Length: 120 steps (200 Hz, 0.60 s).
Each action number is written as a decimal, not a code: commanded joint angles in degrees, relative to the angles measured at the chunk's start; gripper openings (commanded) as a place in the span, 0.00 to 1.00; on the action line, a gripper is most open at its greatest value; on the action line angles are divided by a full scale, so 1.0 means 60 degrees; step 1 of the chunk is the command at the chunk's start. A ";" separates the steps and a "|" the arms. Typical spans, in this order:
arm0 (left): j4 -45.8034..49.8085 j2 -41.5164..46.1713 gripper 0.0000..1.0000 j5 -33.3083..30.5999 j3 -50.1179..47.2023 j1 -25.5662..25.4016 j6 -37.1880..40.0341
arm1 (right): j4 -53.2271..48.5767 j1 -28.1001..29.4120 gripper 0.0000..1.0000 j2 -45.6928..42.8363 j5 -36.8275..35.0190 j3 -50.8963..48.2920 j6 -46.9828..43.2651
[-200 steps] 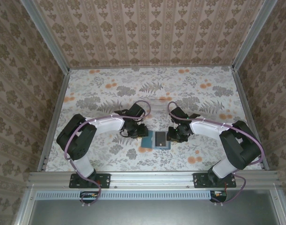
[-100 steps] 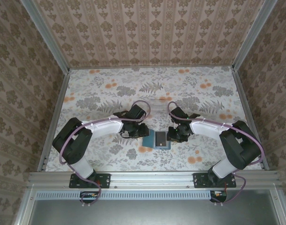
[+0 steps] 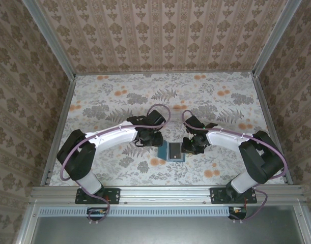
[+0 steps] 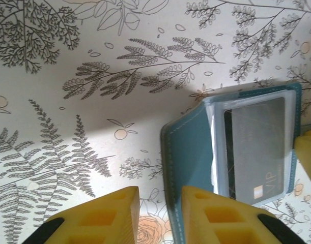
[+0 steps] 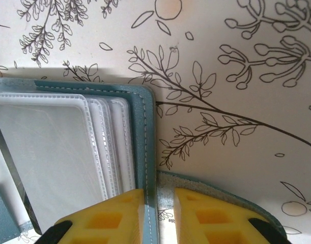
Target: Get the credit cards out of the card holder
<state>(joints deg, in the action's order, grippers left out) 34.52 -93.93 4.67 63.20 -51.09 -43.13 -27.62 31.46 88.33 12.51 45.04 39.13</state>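
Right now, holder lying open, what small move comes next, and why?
Probably lower the left claw to the card holder: its left cover edge sits below the open gap. The right claw stands part open around the opposite edge, and the grey card is in its sleeve.

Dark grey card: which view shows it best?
Left wrist: the dark grey card sits large in the card holder's clear sleeve, chip and lettering visible. Top external gives a tiny dark rectangle; right wrist, frosted sleeves, card unclear.

Teal card holder, dark grey card, white table printed with grey leaves.
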 commanded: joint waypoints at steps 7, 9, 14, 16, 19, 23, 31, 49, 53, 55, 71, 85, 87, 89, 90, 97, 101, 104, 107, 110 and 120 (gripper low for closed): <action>0.0481 -0.0143 0.26 -0.0149 0.0182 -0.0045 0.0290 | -0.0778 0.0059 0.26 -0.0802 -0.0283 0.0369 0.0010; 0.0474 -0.0163 0.26 -0.0141 0.0169 -0.0052 0.0297 | -0.0789 0.0059 0.26 -0.0849 -0.0276 0.0373 0.0021; 0.0458 -0.0203 0.25 -0.0111 0.0138 -0.0027 0.0312 | -0.0795 0.0066 0.26 -0.0952 -0.0247 0.0423 0.0050; 0.0450 -0.0208 0.25 -0.0095 0.0133 -0.0025 0.0306 | -0.0801 0.0072 0.26 -0.0993 -0.0223 0.0438 0.0061; 0.0436 -0.0222 0.25 -0.0083 0.0118 -0.0025 0.0319 | -0.0802 0.0066 0.26 -0.1053 -0.0172 0.0454 0.0083; 0.0408 -0.0237 0.25 -0.0050 0.0080 -0.0015 0.0319 | -0.0756 0.0086 0.26 -0.1107 -0.0085 0.0473 0.0109; 0.0350 -0.0266 0.24 0.0000 0.0011 0.0007 0.0335 | -0.0621 0.0135 0.26 -0.1183 0.0150 0.0506 0.0203; 0.0182 -0.0250 0.23 0.0139 -0.0141 0.0098 0.0336 | -0.0045 0.0344 0.24 -0.1120 0.0799 0.0569 0.0439; 0.0154 -0.0254 0.23 0.0165 -0.0179 0.0110 0.0328 | 0.0082 0.0410 0.23 -0.1066 0.0937 0.0587 0.0515; 0.0136 -0.0250 0.23 0.0190 -0.0188 0.0122 0.0321 | 0.0155 0.0451 0.23 -0.1029 0.0999 0.0593 0.0540; -0.0009 -0.0167 0.23 0.0287 -0.0340 0.0203 0.0307 | 0.0546 0.0690 0.21 -0.0632 0.1350 0.0723 0.0733; -0.0135 -0.0071 0.22 0.0392 -0.0464 0.0280 0.0294 | 0.0697 0.0865 0.20 -0.0199 0.1423 0.0981 0.0765; -0.0160 -0.0050 0.22 0.0394 -0.0487 0.0289 0.0291 | 0.0711 0.0894 0.20 -0.0113 0.1432 0.1017 0.0767; -0.0180 -0.0038 0.22 0.0401 -0.0507 0.0303 0.0283 | 0.0718 0.0912 0.20 -0.0058 0.1442 0.1063 0.0760; -0.0184 -0.0036 0.22 0.0412 -0.0503 0.0307 0.0286 | 0.0720 0.0925 0.19 -0.0015 0.1443 0.1085 0.0759; -0.0248 0.0029 0.22 0.0437 -0.0575 0.0337 0.0263 | 0.0760 0.1004 0.19 0.0204 0.1459 0.1238 0.0736; -0.0278 0.0056 0.22 0.0459 -0.0610 0.0352 0.0263 | 0.0789 0.1044 0.19 0.0342 0.1480 0.1308 0.0729; -0.0301 0.0064 0.22 0.0486 -0.0634 0.0366 0.0248 | 0.0812 0.1065 0.19 0.0450 0.1495 0.1374 0.0714; -0.0326 0.0101 0.22 0.0503 -0.0657 0.0387 0.0248 | 0.0829 0.1082 0.18 0.0555 0.1513 0.1434 0.0714; -0.0357 0.0123 0.22 0.0529 -0.0680 0.0385 0.0233 | 0.0844 0.1104 0.18 0.0664 0.1528 0.1503 0.0701; -0.0454 0.0196 0.22 0.0595 -0.0774 0.0446 0.0213 | 0.0881 0.1146 0.17 0.1013 0.1603 0.1713 0.0685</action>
<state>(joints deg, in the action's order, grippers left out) 33.08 -94.76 6.55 60.01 -49.25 -42.22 -24.05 37.60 90.41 19.57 52.07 42.41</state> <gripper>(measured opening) 0.221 0.182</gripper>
